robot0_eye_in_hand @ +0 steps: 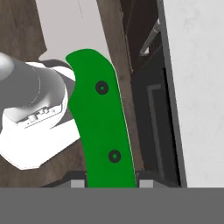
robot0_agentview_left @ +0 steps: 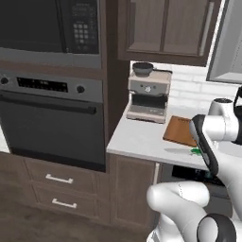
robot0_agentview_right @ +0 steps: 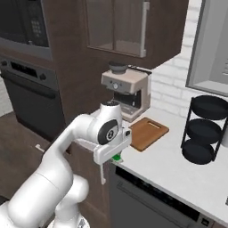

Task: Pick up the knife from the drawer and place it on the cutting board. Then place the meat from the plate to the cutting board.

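Note:
My gripper (robot0_eye_in_hand: pixel 111 181) is shut on the knife (robot0_eye_in_hand: pixel 103 127), whose bright green handle runs up between the finger tips. From the right base, the gripper (robot0_agentview_right: pixel 113 153) hangs at the counter's front edge, with a bit of green handle (robot0_agentview_right: pixel 117 156) showing. From the left base a green scrap of the knife (robot0_agentview_left: pixel 195 151) peeks out beside my forearm. The reddish-brown cutting board (robot0_agentview_left: pixel 179 131) (robot0_agentview_right: pixel 147 132) lies on the white counter just behind the gripper, bare. The plate and the meat are out of view.
A coffee machine (robot0_agentview_left: pixel 149 97) (robot0_agentview_right: pixel 124 91) stands behind the board. A black tiered rack (robot0_agentview_right: pixel 202 129) sits at the right of the counter (robot0_agentview_right: pixel 178 169). A wall oven (robot0_agentview_left: pixel 52 123) and lower drawers (robot0_agentview_left: pixel 59 179) are to the left, a dark appliance front (robot0_agentview_right: pixel 151 196) below the counter.

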Controlling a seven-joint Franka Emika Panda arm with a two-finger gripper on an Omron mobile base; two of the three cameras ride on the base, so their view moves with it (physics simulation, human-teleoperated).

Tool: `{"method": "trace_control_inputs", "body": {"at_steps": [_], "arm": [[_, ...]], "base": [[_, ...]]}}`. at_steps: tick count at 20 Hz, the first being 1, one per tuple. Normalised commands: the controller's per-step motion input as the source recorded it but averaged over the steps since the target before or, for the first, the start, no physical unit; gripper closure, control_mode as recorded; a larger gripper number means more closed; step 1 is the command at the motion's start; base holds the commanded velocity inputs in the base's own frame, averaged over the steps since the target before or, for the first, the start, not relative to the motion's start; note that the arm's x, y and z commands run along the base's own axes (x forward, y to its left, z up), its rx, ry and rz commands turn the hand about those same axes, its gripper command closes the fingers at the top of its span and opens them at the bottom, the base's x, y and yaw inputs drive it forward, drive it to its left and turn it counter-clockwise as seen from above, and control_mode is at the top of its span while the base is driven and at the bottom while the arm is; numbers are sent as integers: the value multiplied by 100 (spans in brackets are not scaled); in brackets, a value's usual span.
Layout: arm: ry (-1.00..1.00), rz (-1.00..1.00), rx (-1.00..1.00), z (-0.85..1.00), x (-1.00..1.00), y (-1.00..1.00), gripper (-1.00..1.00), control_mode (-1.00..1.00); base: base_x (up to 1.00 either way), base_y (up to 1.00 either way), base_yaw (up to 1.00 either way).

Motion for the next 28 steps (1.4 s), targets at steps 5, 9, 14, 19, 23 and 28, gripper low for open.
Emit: {"method": "trace_control_inputs", "body": {"at_steps": [5,9,14,19,23,28], "arm": [[0,0,0,0,0,0,100,100],[0,0,0,0,0,0,100,100],[0,-20,0,-1,67,-1,100,-100],[3,-16,0,-17,100,0,100,-100],[1,-6,0,-20,74,-21,100,-100],[0,0,0,-39,37,-31,100,-100]], "base": [[52,0,-25],[12,0,-31],[7,0,-6],[0,0,0],[0,0,0],[0,0,0]]}}
